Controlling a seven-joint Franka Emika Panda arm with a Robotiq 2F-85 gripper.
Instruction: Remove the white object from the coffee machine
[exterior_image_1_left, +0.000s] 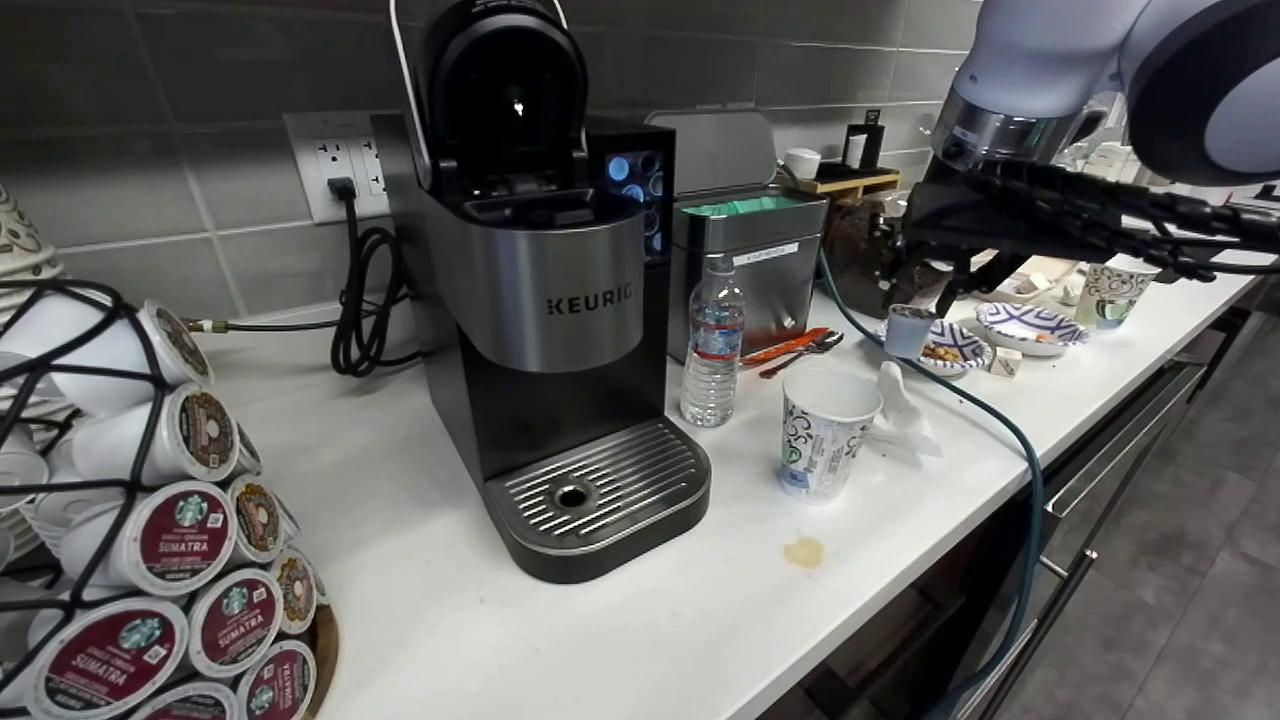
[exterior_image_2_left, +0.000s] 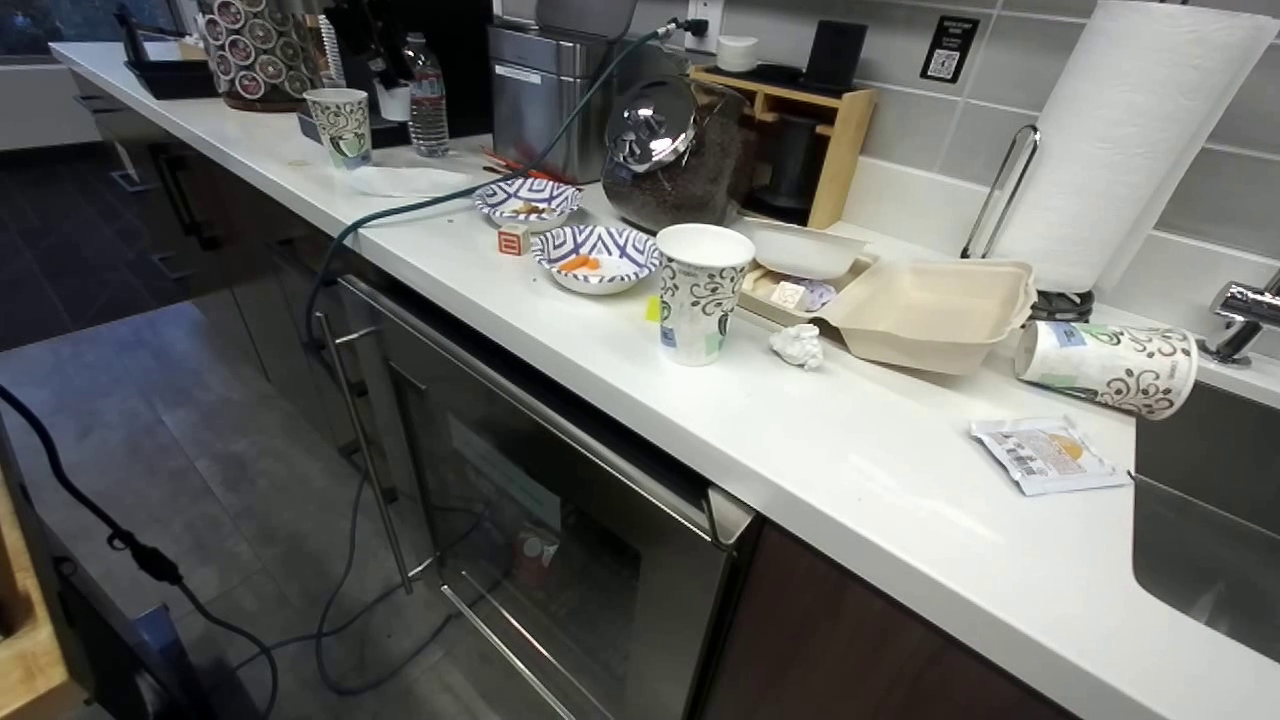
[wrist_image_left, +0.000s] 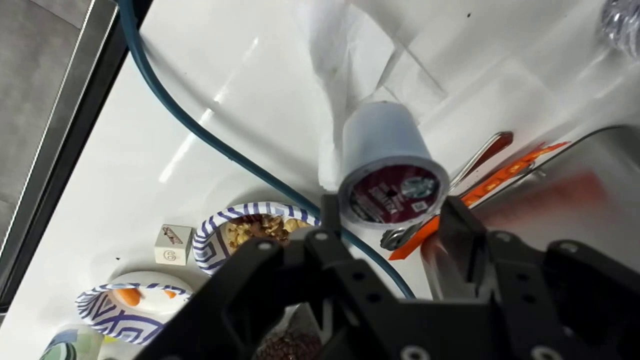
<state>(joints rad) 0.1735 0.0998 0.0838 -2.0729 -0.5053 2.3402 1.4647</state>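
White pod (wrist_image_left: 385, 135) pinched in one gripper (wrist_image_left: 392, 210), between two fingers (wrist_image_left: 462, 225), one coffee machine (exterior_image_1_left: 560, 290), two patterned bowls (exterior_image_2_left: 625, 262)

1. KEURIG, in dark capitals across the silver front of the coffee machine (exterior_image_1_left: 555, 290).
2. SUMATRA, in white capitals on the maroon lids of several rack pods (exterior_image_1_left: 236, 622), with a green Starbucks emblem above the word.
3. Brown-lidded pods (exterior_image_1_left: 207, 430): wording too small to read.
4. White pod (wrist_image_left: 387, 140), in the wrist view: a maroon lid with the same round emblem; its lettering is blurred.
5. Small block (wrist_image_left: 173, 245): a ringed figure, 6 or 9, cannot tell which.
6. Metal box (exterior_image_1_left: 780, 300): a white label, print illegible.
7. Dark wall sign (exterior_image_2_left: 948, 48): a QR code under tiny white lines.
8. Flat packet (exterior_image_2_left: 1045, 455): printed text, unreadable.
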